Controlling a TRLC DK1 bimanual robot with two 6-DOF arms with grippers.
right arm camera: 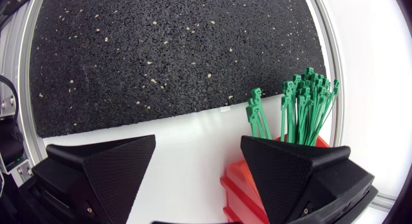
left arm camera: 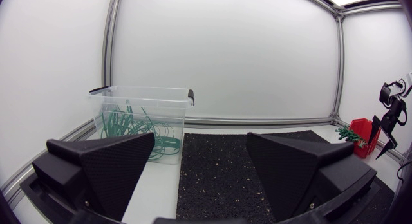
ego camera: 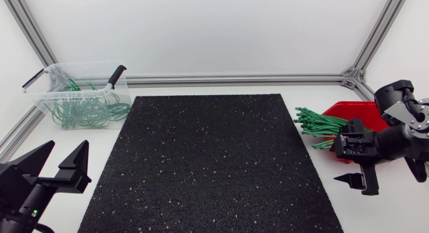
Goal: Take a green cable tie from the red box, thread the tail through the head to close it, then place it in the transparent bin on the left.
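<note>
1. The right arm (ego camera: 402,129) poises over the red box (ego camera: 355,112) at the right edge of the worktop. The green cable ties (ego camera: 318,122) lie in a tight sheaf, heads fanned out past the box's rim toward the black mat (ego camera: 214,159).
2. The likeliest fault is a grab of several ties at once. The heads crowd so closely in the right wrist view that broad fingers would struggle to separate one.
3. A low or skewed descent could also shove the sheaf, or nudge the box (right arm camera: 241,179) itself. One finger sits in front of its corner, and whether it touches cannot be told.
4. A few ties (right arm camera: 257,114) stand slightly apart from the main sheaf (right arm camera: 306,98) and look the easier pick. A thin strap could still slip or twist in the grip.
5. The right jaws are spread wide and carry nothing, with only bare worktop between them.
6. The left jaws, at the near left corner on the left arm (ego camera: 20,193), are also spread wide and empty. They face the transparent bin (left arm camera: 145,105), where closed green loops (left arm camera: 129,127) lie.
</note>
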